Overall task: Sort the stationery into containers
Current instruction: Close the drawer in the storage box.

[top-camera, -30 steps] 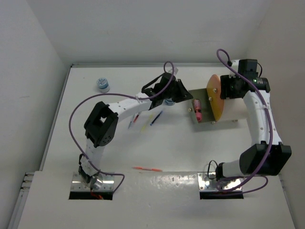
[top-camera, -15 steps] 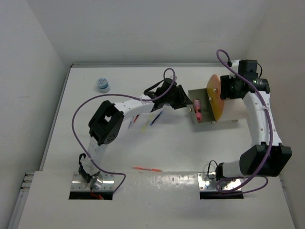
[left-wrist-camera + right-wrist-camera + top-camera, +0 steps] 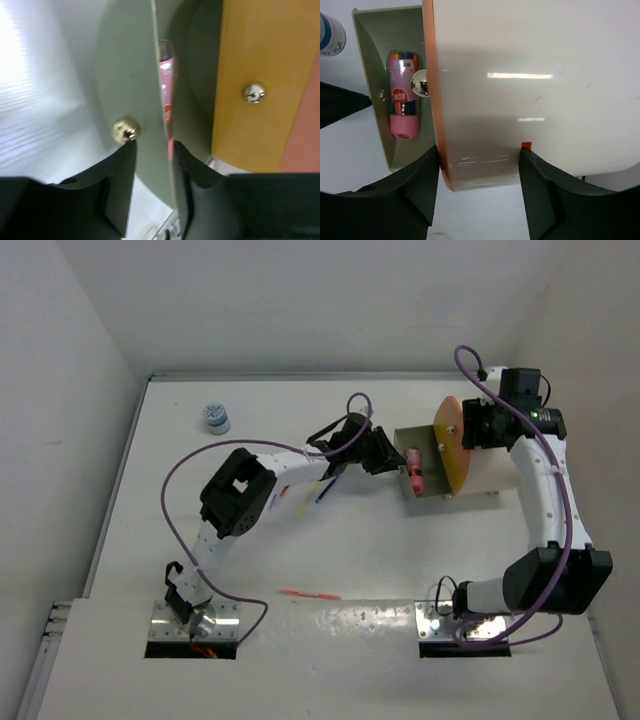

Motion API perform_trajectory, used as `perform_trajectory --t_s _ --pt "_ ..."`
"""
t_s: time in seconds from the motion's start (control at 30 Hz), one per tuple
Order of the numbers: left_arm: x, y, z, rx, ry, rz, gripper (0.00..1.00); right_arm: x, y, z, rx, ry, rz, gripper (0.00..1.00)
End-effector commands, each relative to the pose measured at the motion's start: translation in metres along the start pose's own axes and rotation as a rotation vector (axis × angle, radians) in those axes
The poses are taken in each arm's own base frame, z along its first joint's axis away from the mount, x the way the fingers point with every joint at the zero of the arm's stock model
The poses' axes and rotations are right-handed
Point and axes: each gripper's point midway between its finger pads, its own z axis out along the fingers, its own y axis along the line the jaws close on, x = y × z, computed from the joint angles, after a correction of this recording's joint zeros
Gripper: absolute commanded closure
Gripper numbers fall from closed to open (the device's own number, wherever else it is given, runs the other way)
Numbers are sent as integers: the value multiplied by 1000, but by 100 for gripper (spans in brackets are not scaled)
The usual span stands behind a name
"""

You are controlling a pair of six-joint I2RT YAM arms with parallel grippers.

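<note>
The left gripper [image 3: 150, 195] straddles the thin end wall of the pulled-out drawer [image 3: 432, 487], jaws narrowly parted with a slight gap, while the right gripper [image 3: 480, 200] clasps the cream drum container [image 3: 535, 90] with jaws wide. A pink pen case [image 3: 403, 102] lies in the drawer; loose pens [image 3: 326, 487] lie on the table [image 3: 400, 560] beside the left arm. A push could jam the drawer or swing the drum if the right hold slips.

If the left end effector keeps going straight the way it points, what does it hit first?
The drawer's thin end wall: it already sits between the left end effector fingers. Past it lies the pink case, though depth is unclear.
</note>
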Motion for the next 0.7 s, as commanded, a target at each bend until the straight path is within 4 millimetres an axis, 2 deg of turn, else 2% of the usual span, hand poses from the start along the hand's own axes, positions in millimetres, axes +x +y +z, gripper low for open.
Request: perform_trajectory --t_s 0.0,0.17,0.33,0.37,0.4,0.47,0.67 --pt "-3 -26 5 162 6 -35 61 97 16 22 -75 390 -28 51" --pt "7 -37 17 282 44 -116 68 98 15 22 -75 399 -30 52" --pt "10 -53 20 381 39 -144 71 98 15 22 -76 402 -29 52" --pt "8 -55 20 390 32 -144 70 99 15 22 -77 407 -29 52" --pt "4 -60 19 414 14 -141 63 99 16 22 -79 406 -30 53" --pt "3 -63 20 427 1 -143 56 99 16 22 -79 406 -30 53" --pt "8 -69 29 448 9 -132 52 101 16 23 -84 418 -31 55"
